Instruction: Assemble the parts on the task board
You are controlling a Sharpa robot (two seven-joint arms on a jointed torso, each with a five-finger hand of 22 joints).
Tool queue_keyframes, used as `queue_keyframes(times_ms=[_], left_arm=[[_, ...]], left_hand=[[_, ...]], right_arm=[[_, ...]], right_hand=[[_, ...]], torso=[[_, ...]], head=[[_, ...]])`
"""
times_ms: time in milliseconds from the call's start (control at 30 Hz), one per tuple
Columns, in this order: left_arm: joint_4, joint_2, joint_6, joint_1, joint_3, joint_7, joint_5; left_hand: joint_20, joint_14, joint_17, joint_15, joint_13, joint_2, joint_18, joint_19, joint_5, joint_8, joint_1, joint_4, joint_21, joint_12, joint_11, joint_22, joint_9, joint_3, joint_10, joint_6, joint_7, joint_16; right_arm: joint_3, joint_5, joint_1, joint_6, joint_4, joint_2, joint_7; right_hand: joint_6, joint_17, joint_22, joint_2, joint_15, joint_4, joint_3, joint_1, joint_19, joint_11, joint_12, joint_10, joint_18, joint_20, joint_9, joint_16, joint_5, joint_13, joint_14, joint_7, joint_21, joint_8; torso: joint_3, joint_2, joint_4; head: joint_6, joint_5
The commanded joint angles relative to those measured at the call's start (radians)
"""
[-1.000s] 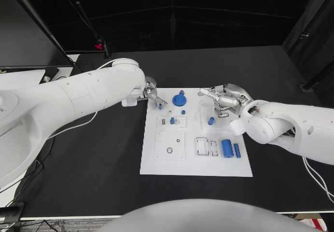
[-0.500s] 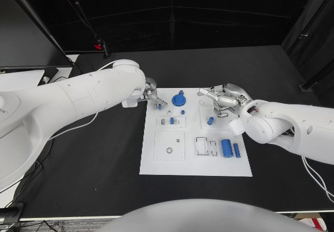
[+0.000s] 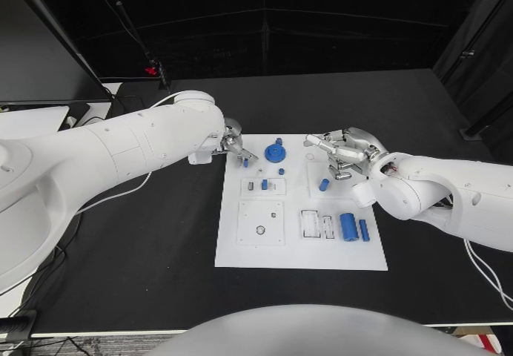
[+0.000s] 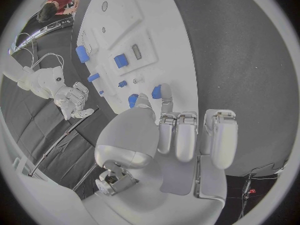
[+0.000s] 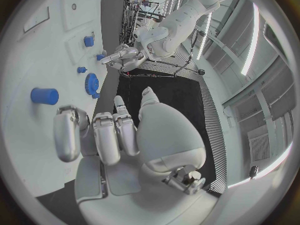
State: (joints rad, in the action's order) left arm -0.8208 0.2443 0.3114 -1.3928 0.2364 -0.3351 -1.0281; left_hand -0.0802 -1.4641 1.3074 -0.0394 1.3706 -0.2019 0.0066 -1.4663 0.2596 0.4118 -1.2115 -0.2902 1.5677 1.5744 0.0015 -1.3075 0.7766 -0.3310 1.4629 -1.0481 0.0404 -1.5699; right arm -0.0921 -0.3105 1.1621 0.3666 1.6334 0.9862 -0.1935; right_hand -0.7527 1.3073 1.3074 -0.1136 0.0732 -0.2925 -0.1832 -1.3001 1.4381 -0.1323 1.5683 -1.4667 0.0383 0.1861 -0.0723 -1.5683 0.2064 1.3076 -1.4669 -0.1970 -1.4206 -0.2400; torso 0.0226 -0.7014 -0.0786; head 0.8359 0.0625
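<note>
Little change noted across last second. Small blue part (image 3: 245, 163) kept pinched by left hand (image 3: 231, 143) at task board (image 3: 299, 256) far-left corner. Right hand (image 3: 340, 154) held over board's far-right area, fingers curled, nothing held. Insertion judged pending.

**Little movement over the last second**

The left hand (image 3: 235, 145) has kept its place at the far left corner of the task board (image 3: 299, 256), and the small blue part (image 3: 245, 162) at its fingers (image 3: 244, 153) has stayed there with it. In the left wrist view that part (image 4: 156, 91) sits at the fingertips (image 4: 166, 103); whether it is pinched or only touched cannot be told. The right hand (image 3: 340, 156) shows no shift that can be made out.
</note>
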Motion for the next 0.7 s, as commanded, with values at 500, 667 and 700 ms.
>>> queue_keyframes(times_ms=[500, 667, 700], left_arm=[[0.0, 0.001, -0.015, -0.001, -0.001, 0.018, -0.002], [0.0, 0.0, -0.015, -0.001, -0.001, 0.021, -0.002], [0.0, 0.0, -0.015, -0.001, -0.001, 0.021, -0.002]], left_hand=[[0.006, -0.107, 0.263, -0.007, 0.2, -0.038, -0.004, -0.097, 0.079, 0.02, -0.079, 0.0, -0.003, -0.004, -0.014, -0.26, 0.062, 0.02, 0.108, 0.055, -0.002, -0.001], [0.006, -0.107, 0.263, -0.008, 0.2, -0.039, -0.004, -0.097, 0.088, 0.02, -0.094, 0.001, -0.003, -0.004, -0.015, -0.26, 0.067, 0.024, 0.108, 0.059, -0.002, -0.001], [0.006, -0.107, 0.263, -0.008, 0.2, -0.039, -0.004, -0.097, 0.088, 0.021, -0.096, 0.001, -0.003, -0.004, -0.015, -0.261, 0.068, 0.025, 0.108, 0.059, -0.002, -0.001]], right_arm=[[0.0, 0.001, 0.001, -0.001, 0.004, 0.001, -0.003], [0.0, 0.001, 0.001, -0.001, 0.004, 0.001, -0.003], [0.0, 0.001, 0.001, -0.001, 0.004, 0.001, -0.003]], right_hand=[[0.007, 0.263, 0.196, -0.013, 0.006, 0.002, -0.008, 0.001, -0.002, -0.007, 0.003, -0.104, 0.009, 0.001, -0.002, -0.002, 0.0, 0.263, -0.104, -0.017, 0.0, -0.005], [0.007, 0.263, 0.196, -0.013, 0.006, 0.002, -0.008, 0.001, -0.002, -0.007, 0.003, -0.104, 0.009, 0.001, -0.002, -0.002, 0.0, 0.263, -0.104, -0.017, 0.0, -0.005], [0.007, 0.263, 0.196, -0.013, 0.006, 0.002, -0.008, 0.001, -0.002, -0.007, 0.003, -0.104, 0.009, 0.001, -0.002, -0.002, 0.0, 0.263, -0.104, -0.017, 0.0, -0.005]], torso=[[0.0004, 0.0, -0.0008], [0.0, 0.0, 0.0], [-0.0003, 0.0, -0.0002]], head=[[0.005, 0.004], [0.006, 0.004], [0.006, 0.004]])
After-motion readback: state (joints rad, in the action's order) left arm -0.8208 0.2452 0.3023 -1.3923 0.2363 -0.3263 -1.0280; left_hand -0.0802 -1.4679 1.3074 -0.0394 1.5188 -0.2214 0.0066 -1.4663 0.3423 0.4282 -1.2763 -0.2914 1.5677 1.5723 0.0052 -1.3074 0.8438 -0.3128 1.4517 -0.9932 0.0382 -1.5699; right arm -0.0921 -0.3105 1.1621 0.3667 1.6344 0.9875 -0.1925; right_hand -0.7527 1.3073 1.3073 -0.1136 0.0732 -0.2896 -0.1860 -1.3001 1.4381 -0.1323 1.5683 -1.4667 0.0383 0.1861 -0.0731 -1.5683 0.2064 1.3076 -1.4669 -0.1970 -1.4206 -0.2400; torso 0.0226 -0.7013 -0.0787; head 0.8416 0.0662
